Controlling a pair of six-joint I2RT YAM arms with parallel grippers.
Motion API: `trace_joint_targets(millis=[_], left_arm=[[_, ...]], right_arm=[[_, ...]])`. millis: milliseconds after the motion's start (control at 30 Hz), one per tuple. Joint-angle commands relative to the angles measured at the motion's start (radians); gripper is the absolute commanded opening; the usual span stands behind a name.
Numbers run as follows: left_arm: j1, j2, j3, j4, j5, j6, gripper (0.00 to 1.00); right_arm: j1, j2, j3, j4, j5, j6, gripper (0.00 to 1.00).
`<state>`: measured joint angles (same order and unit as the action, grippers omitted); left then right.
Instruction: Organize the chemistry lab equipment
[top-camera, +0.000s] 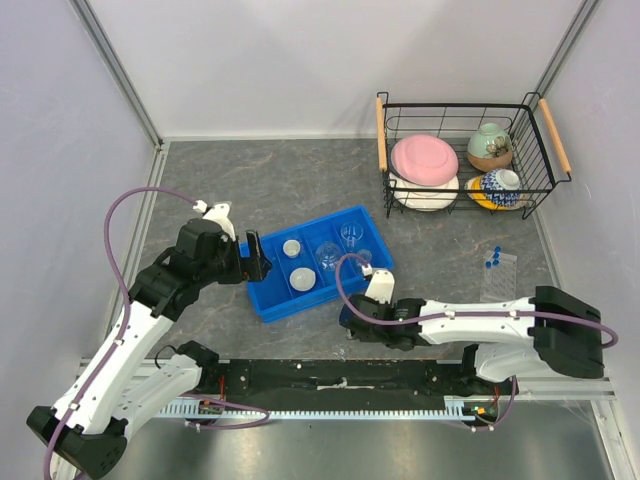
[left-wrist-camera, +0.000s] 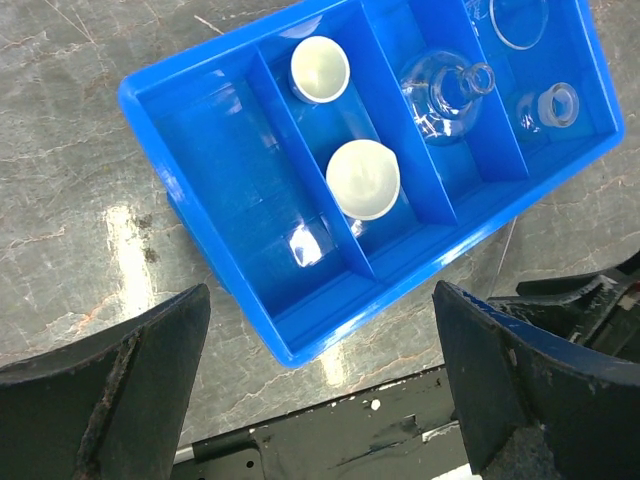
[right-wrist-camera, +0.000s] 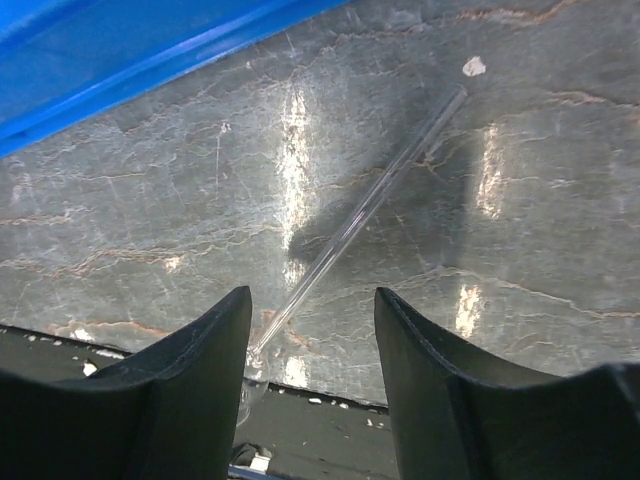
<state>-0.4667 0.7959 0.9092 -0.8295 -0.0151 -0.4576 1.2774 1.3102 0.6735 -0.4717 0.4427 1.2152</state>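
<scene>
Counts were: two white dishes (left-wrist-camera: 362, 178) | one flask (left-wrist-camera: 440, 100) | two beakers (left-wrist-camera: 519, 18) | one blue tray (left-wrist-camera: 330, 335) | one glass rod (right-wrist-camera: 370, 205) at the table's (top-camera: 250, 180) near edge | three blue-capped tubes (top-camera: 492, 258) | one rack (top-camera: 500, 280) | two patterned bowls (top-camera: 489, 146) | one pink plate (top-camera: 424, 158).

Left arm (top-camera: 150, 300) raised and bent at the elbow, wrist tipped downward, left pincer (top-camera: 257, 258) with jaws spread wide and gripping nothing, right arm (top-camera: 480, 320) stretched low leftward, right pincer (right-wrist-camera: 312, 298) aimed down, jaws partly apart
</scene>
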Motion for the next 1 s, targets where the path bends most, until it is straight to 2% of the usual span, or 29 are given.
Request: trace_joint_targets(millis=[0, 300, 533, 967], left_arm=[[0.002, -0.011, 0.005, 0.032, 0.047, 0.048, 1.0], [0.002, -0.015, 0.022, 0.023, 0.067, 0.076, 1.0], [0.0, -0.026, 0.036, 0.013, 0.083, 0.094, 1.0], [0.002, -0.032, 0.039, 0.013, 0.107, 0.108, 1.0]], right_arm=[[0.031, 0.069, 0.075, 0.015, -0.002, 0.095, 0.6], [0.066, 0.222, 0.166, -0.031, -0.012, 0.155, 0.6], [0.076, 0.244, 0.155, -0.038, -0.021, 0.208, 0.58], [0.083, 0.276, 0.132, -0.03, -0.035, 0.267, 0.29]])
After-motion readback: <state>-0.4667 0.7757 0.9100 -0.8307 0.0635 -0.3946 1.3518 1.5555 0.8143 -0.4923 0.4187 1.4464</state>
